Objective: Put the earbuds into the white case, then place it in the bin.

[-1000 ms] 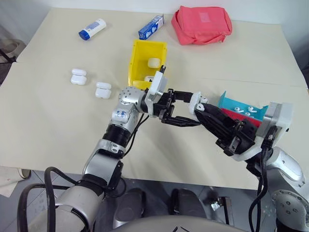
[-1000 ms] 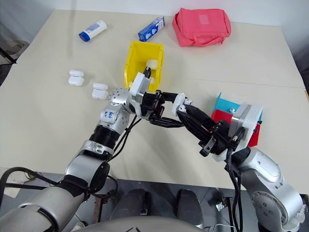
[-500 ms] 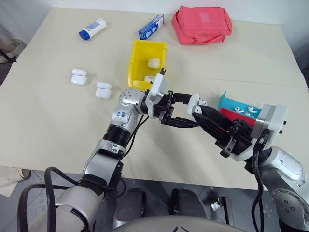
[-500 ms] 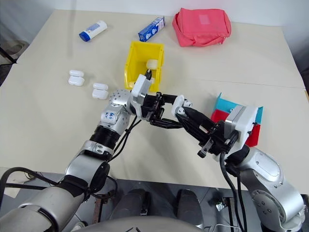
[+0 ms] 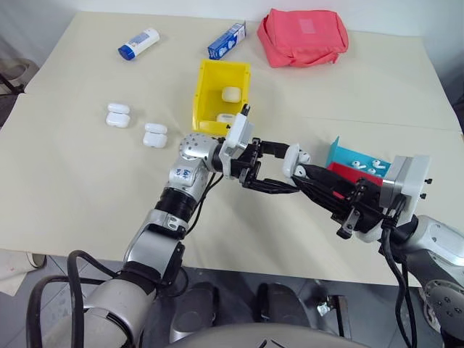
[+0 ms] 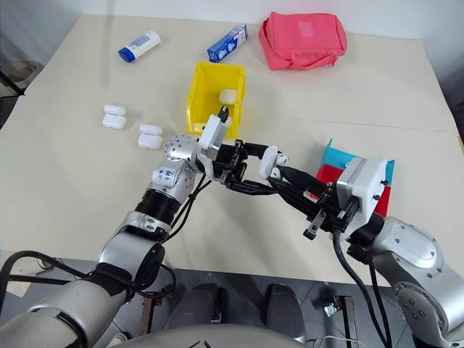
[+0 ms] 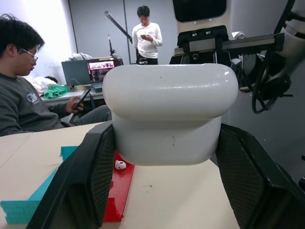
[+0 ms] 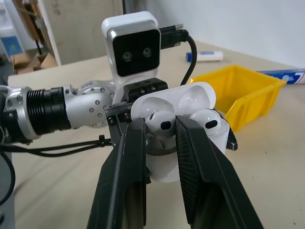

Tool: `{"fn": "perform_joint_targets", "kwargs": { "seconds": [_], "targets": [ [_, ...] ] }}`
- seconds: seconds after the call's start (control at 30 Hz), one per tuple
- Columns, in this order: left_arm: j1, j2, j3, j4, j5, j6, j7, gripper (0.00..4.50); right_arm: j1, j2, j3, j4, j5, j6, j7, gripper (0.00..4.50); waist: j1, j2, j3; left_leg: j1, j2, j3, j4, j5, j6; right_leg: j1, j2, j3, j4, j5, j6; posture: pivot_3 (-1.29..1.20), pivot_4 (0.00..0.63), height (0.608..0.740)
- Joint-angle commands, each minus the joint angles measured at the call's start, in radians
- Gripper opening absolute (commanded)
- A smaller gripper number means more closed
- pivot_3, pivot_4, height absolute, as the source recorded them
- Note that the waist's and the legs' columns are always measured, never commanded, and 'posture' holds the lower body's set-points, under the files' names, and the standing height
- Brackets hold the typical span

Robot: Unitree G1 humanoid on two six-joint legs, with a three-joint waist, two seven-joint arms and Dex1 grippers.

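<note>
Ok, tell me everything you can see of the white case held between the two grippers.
The white case is small, glossy, rounded plastic, its hinged lid open. The left gripper is shut on its body, holding it in the air above the table, in front of the yellow bin. One earbud already sits in a slot. The right gripper pinches a second earbud at the other slot.
</note>
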Motion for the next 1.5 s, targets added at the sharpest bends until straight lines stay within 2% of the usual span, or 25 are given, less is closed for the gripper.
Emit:
{"fn": "perform_joint_targets", "kwargs": {
  "seconds": [0.03,0.27,0.73,0.8,0.83,1.2,1.5],
  "targets": [
    [-0.020,-0.015,0.020,-0.065,-0.051,-0.030,-0.089,2.80,0.009,-0.038,0.029,0.058,-0.007,0.097,-0.017,0.52,0.001,0.000,0.000,0.000,0.000,0.000,0.000,0.000,0.000,0.000,0.000,0.000,0.000,0.000,0.000,0.00,0.150,0.740],
    [-0.012,-0.009,-0.004,-0.064,-0.045,-0.066,-0.113,2.80,-0.026,-0.100,0.046,0.056,0.032,0.192,-0.037,0.52,0.001,0.000,0.000,0.000,0.000,0.000,0.000,0.000,0.000,0.000,-0.001,0.000,0.000,0.000,0.000,0.00,0.150,0.740],
    [-0.029,-0.009,0.004,-0.020,-0.041,-0.100,-0.095,2.80,-0.026,-0.106,0.020,0.021,0.074,0.228,-0.094,0.52,0.001,-0.001,0.000,0.000,0.000,-0.001,0.000,0.000,0.000,0.000,-0.001,0.000,0.000,0.000,0.000,0.00,0.150,0.740],
    [-0.032,-0.010,0.006,-0.011,-0.039,-0.105,-0.092,2.80,-0.031,-0.099,0.016,0.017,0.072,0.221,-0.101,1.24,0.001,-0.001,0.000,0.000,0.000,-0.001,0.000,0.000,0.000,0.000,-0.001,0.000,0.000,0.000,0.000,0.00,0.150,0.740],
    [-0.034,-0.011,0.008,-0.006,-0.038,-0.105,-0.090,2.80,-0.035,-0.093,0.013,0.015,0.071,0.214,-0.103,1.46,0.001,-0.001,0.001,0.000,0.000,-0.001,0.000,0.000,0.000,0.000,-0.001,0.000,0.000,0.000,0.000,0.00,0.150,0.740],
    [-0.042,-0.016,0.016,0.026,-0.028,-0.106,-0.085,2.80,-0.060,-0.095,-0.001,-0.012,0.094,0.221,-0.127,1.46,0.001,-0.001,0.001,0.000,0.000,-0.001,0.000,0.000,0.000,0.000,-0.001,-0.001,0.000,0.000,0.000,0.00,0.150,0.740],
    [-0.054,0.007,0.016,0.106,0.004,-0.123,-0.091,2.80,-0.090,-0.158,-0.119,-0.064,0.193,0.261,-0.186,1.46,0.001,-0.001,0.001,0.000,0.000,-0.001,0.000,0.000,0.000,0.000,-0.001,-0.001,0.000,0.000,0.000,0.00,0.150,0.740]
  ]
}}
